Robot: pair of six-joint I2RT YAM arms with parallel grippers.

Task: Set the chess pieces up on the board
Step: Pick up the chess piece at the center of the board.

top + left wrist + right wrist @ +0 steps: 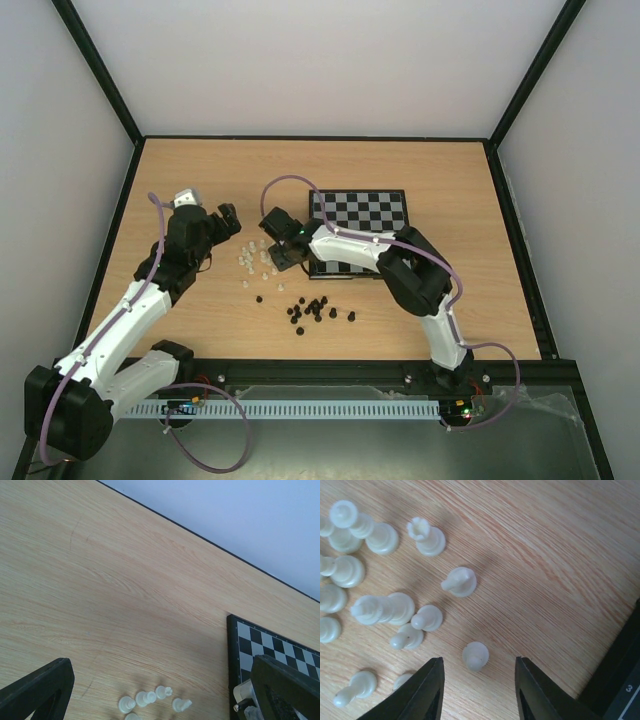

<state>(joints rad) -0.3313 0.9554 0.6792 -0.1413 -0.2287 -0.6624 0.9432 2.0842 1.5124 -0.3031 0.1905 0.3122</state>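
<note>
The chess pieces (255, 262) lie in a loose white cluster on the worktop (190, 180), just left of the board (372, 212) and off it. All stand upright, and a few touch one another. The board lies flat towards the far middle of the worktop, its checks showing beyond the right arm, which reaches leftwards across its near edge. A scatter of black pieces (318, 310) sits nearer than the white ones, apart from them and also on bare wood. The right hand (479, 666) hangs over the right side of the white cluster with its fingers (427, 692) well apart, clamped on nothing. In its wrist view a lone piece (475, 656), seen from above, stands between the two fingertips with wood showing on either side of it, so neither finger touches it. The rest of the cluster spreads away from it across the wood, and a dark corner of the board shows at the lower right of that view. The left hand (161, 665) is to the left of the white cluster and a little farther away, likewise spread wide and holding nothing. Its wrist view looks over bare wood to a few white pieces at the bottom edge and the side of the board at the right.
</note>
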